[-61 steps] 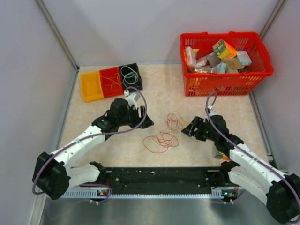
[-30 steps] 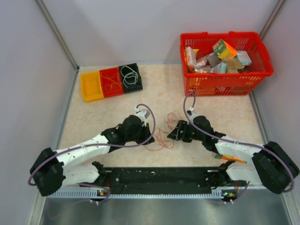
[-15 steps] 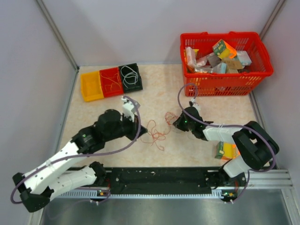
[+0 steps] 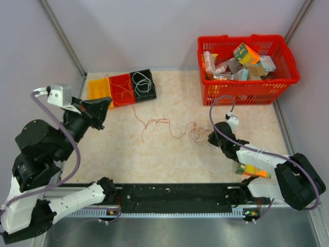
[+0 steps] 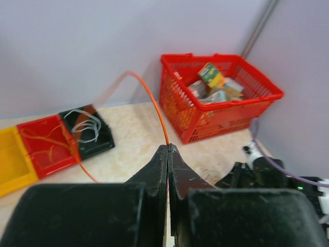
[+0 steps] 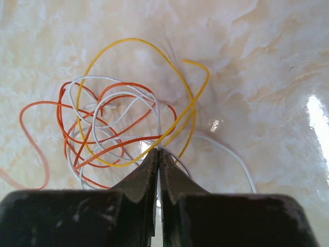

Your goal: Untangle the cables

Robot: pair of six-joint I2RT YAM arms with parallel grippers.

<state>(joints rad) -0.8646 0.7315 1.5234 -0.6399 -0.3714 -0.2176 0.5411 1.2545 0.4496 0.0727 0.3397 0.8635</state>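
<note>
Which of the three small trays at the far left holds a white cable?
The black tray, the rightmost of the three: a coiled white cable lies in it. The red tray and the yellow tray show no white.

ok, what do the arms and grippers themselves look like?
The left arm and right arm have white link shells, black joint housings and a thick purple-grey cable looping along each. The left gripper and right gripper are black, two blocky fingers tapering to thin tips. No legible markings.

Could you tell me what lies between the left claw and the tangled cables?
Only one orange cable, running from the left claw across the yellow and red trays, then over bare table to the tangle, per the top view.
</note>
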